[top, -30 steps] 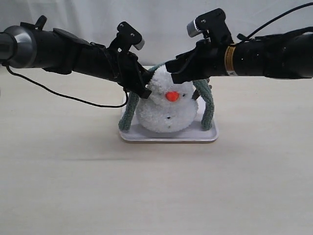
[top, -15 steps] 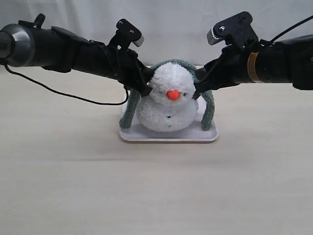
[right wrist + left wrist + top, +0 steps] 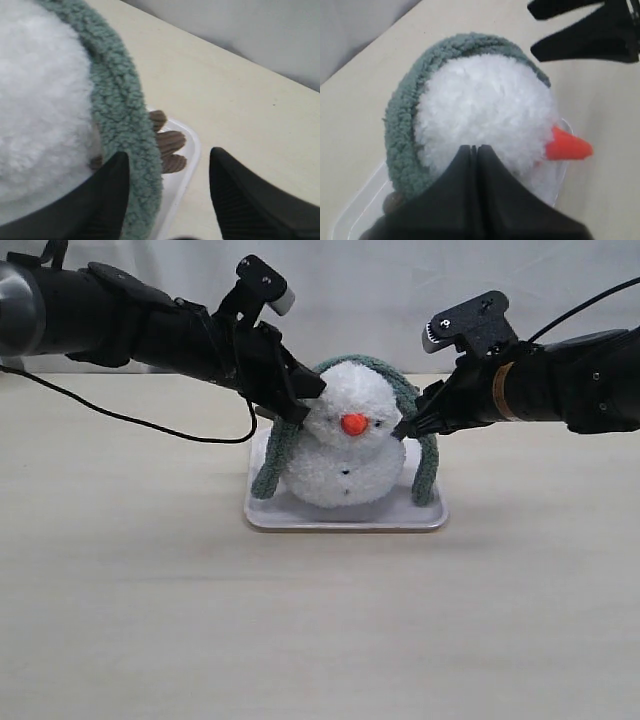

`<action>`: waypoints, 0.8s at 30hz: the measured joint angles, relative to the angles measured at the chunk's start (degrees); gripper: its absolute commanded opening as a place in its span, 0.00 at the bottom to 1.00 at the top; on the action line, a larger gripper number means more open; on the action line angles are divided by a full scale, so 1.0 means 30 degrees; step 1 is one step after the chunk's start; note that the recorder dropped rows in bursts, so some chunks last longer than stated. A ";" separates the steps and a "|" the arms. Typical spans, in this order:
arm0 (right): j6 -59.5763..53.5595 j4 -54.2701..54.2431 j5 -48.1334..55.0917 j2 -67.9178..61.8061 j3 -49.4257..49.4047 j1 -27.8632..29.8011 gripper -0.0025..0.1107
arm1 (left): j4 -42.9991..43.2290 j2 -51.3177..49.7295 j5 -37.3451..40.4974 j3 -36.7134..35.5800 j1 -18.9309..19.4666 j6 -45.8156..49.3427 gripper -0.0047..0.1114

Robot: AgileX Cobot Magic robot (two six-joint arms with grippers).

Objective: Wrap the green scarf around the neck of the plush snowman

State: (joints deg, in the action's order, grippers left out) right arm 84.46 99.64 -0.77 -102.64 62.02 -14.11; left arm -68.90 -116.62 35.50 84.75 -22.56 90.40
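The plush snowman point(image 3: 343, 470) stands upright on a white tray point(image 3: 345, 518), orange nose point(image 3: 352, 424) facing the camera. The green scarf point(image 3: 429, 465) arches behind and over its head and hangs down both sides; its left end point(image 3: 268, 472) reaches the tray. The neck crease point(image 3: 330, 445) is bare at the front. My left gripper point(image 3: 308, 410) is shut, tips pressed against the white head point(image 3: 485, 105), with nothing seen between them. My right gripper point(image 3: 404, 430) is open and straddles the scarf's right strand point(image 3: 127, 125), one finger point(image 3: 112, 190) against the plush.
A brown twig arm point(image 3: 169, 145) sticks out beside the scarf over the tray rim point(image 3: 192, 150). The tray sits mid-table on a pale wooden top point(image 3: 320, 620). A black cable point(image 3: 150, 430) trails from the left arm. A white wall stands behind.
My right gripper has pulled back from in front of the snowman's head to the right and dropped to the scarf's right strand. The left arm rose slightly; the scarf now sits higher over the head.
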 measured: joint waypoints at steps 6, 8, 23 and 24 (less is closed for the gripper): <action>-0.0039 0.0000 -0.0560 -0.0423 0.0301 0.0000 0.41 | 0.1133 0.0043 -0.3016 -0.1371 -0.0045 -0.0566 0.04; -0.0039 0.0000 -0.0634 -0.0511 0.0731 0.0000 0.33 | 0.1209 0.0043 -0.3248 -0.1612 -0.0045 -0.0476 0.04; 0.4642 0.0024 -0.8537 0.0103 0.4956 0.1682 0.19 | -0.1882 0.0504 -0.0051 -0.1728 -0.0045 0.2089 0.04; 0.5198 0.0024 -0.9752 -0.0027 0.5383 0.2041 0.19 | -0.1920 0.0504 0.0023 -0.1728 -0.0045 0.2132 0.04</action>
State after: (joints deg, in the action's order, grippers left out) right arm 100.06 99.71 -30.03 -102.72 78.17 -7.99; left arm -74.67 -115.11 35.57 79.57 -22.70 96.79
